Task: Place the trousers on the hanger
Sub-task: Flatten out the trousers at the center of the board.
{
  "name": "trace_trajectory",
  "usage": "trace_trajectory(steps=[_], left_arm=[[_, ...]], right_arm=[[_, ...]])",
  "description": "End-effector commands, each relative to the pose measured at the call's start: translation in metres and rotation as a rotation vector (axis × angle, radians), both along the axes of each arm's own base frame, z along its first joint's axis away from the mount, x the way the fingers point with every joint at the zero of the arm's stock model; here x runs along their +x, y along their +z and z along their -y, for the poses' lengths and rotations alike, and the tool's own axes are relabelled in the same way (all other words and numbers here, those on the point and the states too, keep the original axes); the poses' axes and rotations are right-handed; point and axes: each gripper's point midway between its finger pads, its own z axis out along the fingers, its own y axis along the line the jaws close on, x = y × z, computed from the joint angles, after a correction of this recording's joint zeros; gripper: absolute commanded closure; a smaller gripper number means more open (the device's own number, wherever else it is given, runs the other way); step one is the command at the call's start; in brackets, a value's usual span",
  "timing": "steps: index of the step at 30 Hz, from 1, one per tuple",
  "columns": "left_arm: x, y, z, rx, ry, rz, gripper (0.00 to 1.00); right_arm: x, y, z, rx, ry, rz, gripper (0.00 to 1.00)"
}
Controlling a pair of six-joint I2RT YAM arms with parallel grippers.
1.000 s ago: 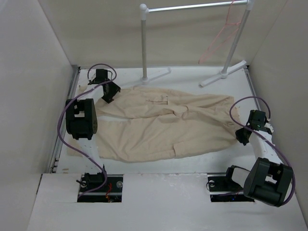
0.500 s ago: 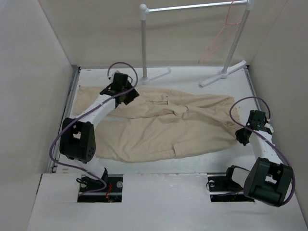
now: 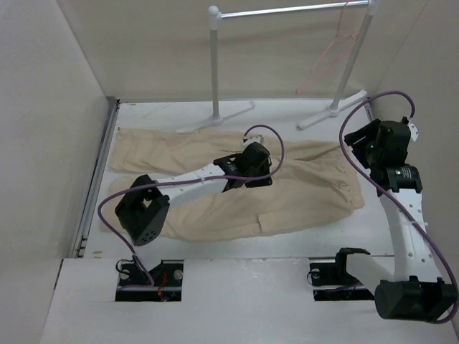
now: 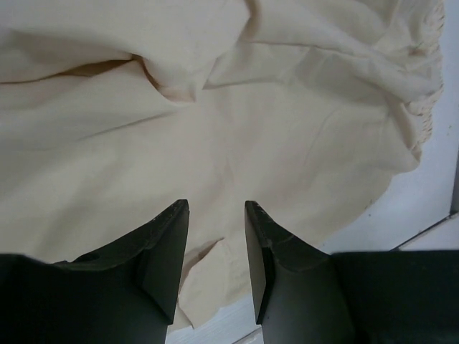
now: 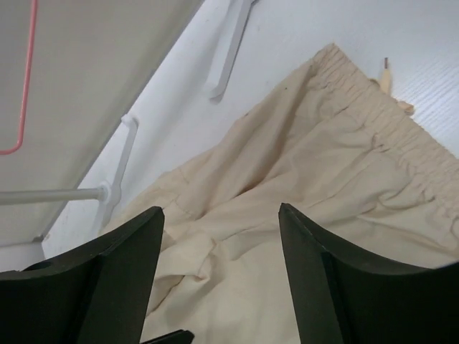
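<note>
Shows, from above, the trousers (image 3: 308,190) spread flat across the table (image 3: 283,118), with the elastic waistband (image 3: 351,179) toward the right side and both legs laid out to the left. Places the hanger (image 3: 326,59) well apart from the cloth, hooked on the white rail stand (image 3: 214,64) at the back, near that stand's right-hand post and above the tabletop. Sets the left gripper (image 3: 264,180) over the middle of the garment, about where the legs join, at the end of an arm stretched low across the near leg. Reveals in the left wrist view a narrow gap between the fingers (image 4: 168,244), with nothing pinched there and only creased cloth beneath; cannot tell from either view whether the tips touch the fabric. Holds the right gripper (image 3: 361,137) raised above the table's right side, just beyond the waistband corner and close to a foot of the stand. Presents in the right wrist view jaws spread wide and empty, with the gathered waistband on the table below them, and catches the thin pink wire of the hanger at the upper left edge against the wall (image 5: 86,64)
</note>
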Motion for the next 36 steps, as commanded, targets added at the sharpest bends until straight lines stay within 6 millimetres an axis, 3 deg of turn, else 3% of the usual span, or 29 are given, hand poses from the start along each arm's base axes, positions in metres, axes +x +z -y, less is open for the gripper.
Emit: trace_trajectory(steps=[1,2,5,7,9,11,15,18,23,27,33,34,35,36], left_arm=[[-0.004,0.002,0.027,0.005,-0.063,0.038,0.65],[-0.009,0.000,0.037,0.009,-0.095,0.041,0.65],[-0.018,0.003,0.068,0.013,-0.178,0.073,0.63],[-0.023,0.008,0.086,0.012,-0.227,0.095,0.59],[-0.026,0.012,0.104,0.007,-0.271,0.120,0.55],[-0.028,0.011,0.119,0.007,-0.301,0.135,0.49],[-0.031,-0.007,0.138,0.033,-0.346,0.139,0.44],[-0.031,-0.032,0.140,0.071,-0.348,0.111,0.46],[-0.037,-0.061,0.138,0.106,-0.356,0.077,0.50],[-0.050,-0.077,0.143,0.114,-0.389,0.042,0.52],[-0.078,-0.089,0.153,0.097,-0.442,-0.013,0.67],[-0.082,-0.091,0.155,0.091,-0.449,-0.026,0.71],[-0.088,-0.093,0.156,0.085,-0.456,-0.047,0.78],[-0.094,-0.095,0.156,0.083,-0.462,-0.064,0.83]], right_arm=[[0.005,-0.038,0.016,-0.015,-0.033,-0.120,0.36],[0.014,-0.041,0.026,-0.027,-0.047,-0.117,0.42],[0.050,-0.054,0.054,-0.044,-0.054,-0.139,0.79],[0.071,-0.066,0.071,-0.020,-0.056,-0.172,0.90],[0.090,-0.081,0.083,0.010,-0.055,-0.198,0.90],[0.110,-0.097,0.090,0.038,-0.051,-0.224,0.84],[0.142,-0.126,0.097,0.069,-0.058,-0.278,0.49],[0.157,-0.138,0.089,0.092,-0.019,-0.291,0.40],[0.171,-0.151,0.062,0.108,0.039,-0.304,0.42],[0.171,-0.166,0.050,0.133,0.048,-0.343,0.46],[0.168,-0.187,0.044,0.146,0.049,-0.415,0.49],[0.169,-0.189,0.044,0.145,0.051,-0.423,0.54],[0.171,-0.190,0.045,0.143,0.054,-0.429,0.68],[0.174,-0.190,0.046,0.142,0.053,-0.427,0.75]])
